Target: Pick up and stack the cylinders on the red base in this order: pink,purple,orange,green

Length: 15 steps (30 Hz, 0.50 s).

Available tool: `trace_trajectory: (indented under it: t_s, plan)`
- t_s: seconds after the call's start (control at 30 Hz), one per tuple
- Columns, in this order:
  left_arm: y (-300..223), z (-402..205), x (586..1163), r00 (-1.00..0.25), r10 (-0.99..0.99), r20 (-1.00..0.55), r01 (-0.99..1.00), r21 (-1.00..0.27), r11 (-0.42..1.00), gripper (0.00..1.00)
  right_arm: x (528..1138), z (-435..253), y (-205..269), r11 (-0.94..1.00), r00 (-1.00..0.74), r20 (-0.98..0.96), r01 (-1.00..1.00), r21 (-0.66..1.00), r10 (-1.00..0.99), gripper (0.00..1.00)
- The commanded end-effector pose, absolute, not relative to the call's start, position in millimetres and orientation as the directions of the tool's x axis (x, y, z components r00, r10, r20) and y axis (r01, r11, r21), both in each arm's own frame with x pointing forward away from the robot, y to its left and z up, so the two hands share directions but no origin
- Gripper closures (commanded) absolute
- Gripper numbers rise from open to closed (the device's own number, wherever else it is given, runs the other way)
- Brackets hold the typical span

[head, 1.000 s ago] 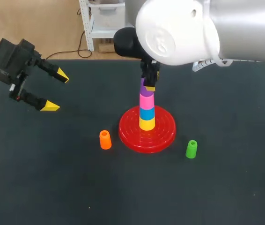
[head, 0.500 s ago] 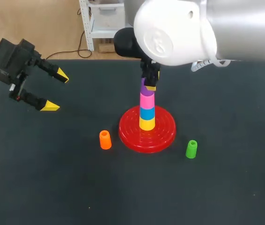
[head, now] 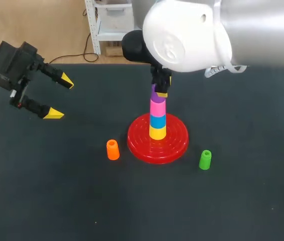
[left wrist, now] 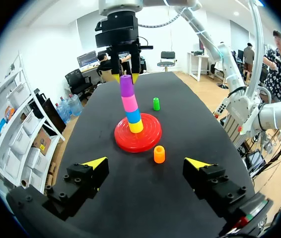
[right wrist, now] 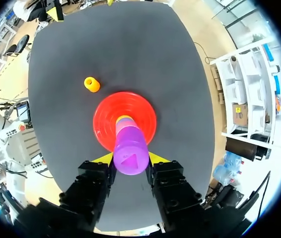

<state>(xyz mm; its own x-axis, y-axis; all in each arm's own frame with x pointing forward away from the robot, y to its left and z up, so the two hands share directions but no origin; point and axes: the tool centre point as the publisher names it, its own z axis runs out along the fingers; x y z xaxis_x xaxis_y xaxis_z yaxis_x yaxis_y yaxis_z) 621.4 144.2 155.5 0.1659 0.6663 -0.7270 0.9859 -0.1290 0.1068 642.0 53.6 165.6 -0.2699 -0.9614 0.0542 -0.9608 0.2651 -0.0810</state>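
at the far left the left gripper (head: 60, 97) hangs over the table (head: 56, 201), a flat, matte black top, with its blocky black fingers spread wide and nothing between the wedge-shaped yellow tips. to its right, on the near side, the orange cylinder (head: 113, 149) stands upright just beside the left rim of the red base (head: 137, 144), apart from it; it is a small, smooth, glossy plastic piece with a hollow top, slightly tapered. the base is a round, shiny disc with raised concentric rings, low at the rim and rising to the middle. on its centre stands a narrow column: a yellow cylinder (head: 157, 133) at the bottom, a blue cylinder (head: 157, 121) on it, then the pink cylinder (head: 157, 107), and on top the purple cylinder (left wrist: 126, 85), all the same smooth tapered shape, each nesting on the one below. the right gripper (right wrist: 130, 158) comes straight down over the column and its fingers clamp the purple cylinder from two sides, near its upper end. so the step in hand looks like the second one, setting purple on pink, and it seems seated or very nearly so. the next move calls for the fingers to part evenly and the arm to rise straight, since the tall, slick column would tip at a sideways nudge. the orange piece comes next. right of the base, on the near side, the green cylinder (head: 205, 159) stands upright, apart from the rim.
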Motion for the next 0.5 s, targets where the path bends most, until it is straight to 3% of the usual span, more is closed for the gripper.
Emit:
trace_trajectory:
  t_s: [0.03,0.2,0.23,0.27,0.5]
  plan:
    - [144.6,154.7,622.3,0.167,0.665,-0.728,0.986,0.107,-0.131,0.00,642.8,158.0,53.4,0.275,-0.279,0.045,-0.958,-0.080,-0.959,1.00]
    - [144.6,154.7,622.3,0.167,0.665,-0.728,0.986,0.107,-0.131,0.00,643.1,161.9,53.5,0.299,-0.301,0.017,-0.950,-0.091,-0.953,1.00]
    - [144.6,154.7,622.3,0.167,0.665,-0.728,0.986,0.107,-0.131,0.00,643.1,161.9,53.5,0.299,-0.301,0.017,-0.950,-0.091,-0.953,0.66]
    - [144.6,154.7,622.3,0.167,0.665,-0.728,0.986,0.107,-0.131,0.00,643.1,161.9,53.5,0.299,-0.301,0.017,-0.950,-0.091,-0.953,0.00]
    - [144.6,154.7,622.3,0.167,0.665,-0.728,0.986,0.107,-0.131,0.00,643.1,161.9,53.5,0.299,-0.301,0.017,-0.950,-0.091,-0.953,0.00]
